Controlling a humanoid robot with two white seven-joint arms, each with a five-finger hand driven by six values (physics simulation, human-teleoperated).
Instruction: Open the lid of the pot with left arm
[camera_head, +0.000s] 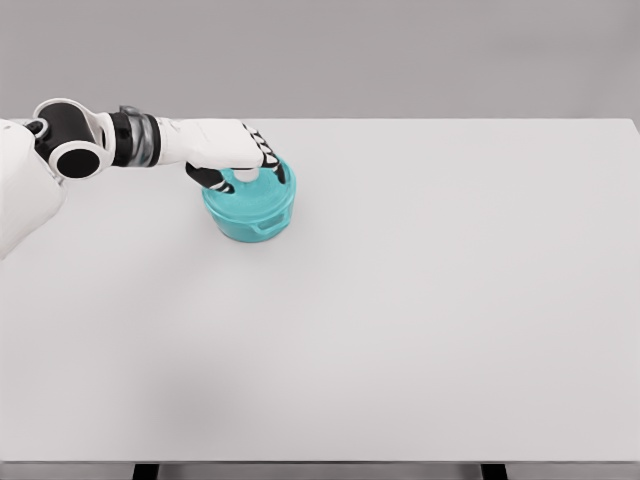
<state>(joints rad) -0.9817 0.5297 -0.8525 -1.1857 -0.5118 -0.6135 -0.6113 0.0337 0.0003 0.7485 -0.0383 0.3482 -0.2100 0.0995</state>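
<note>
Fingers of the white five-finger left hand curl down over the lid of a round teal pot with a side handle, upper left of the frame on a white table; whether they truly grip the knob cannot be told. A shallow hold risks the lid slipping sideways, or the pot body dragging along as the lid lifts.

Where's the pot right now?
Head view: the teal pot sits on the white table toward the back, left of centre, lid on, directly under the left hand, whose fingers curl over the top.
</note>
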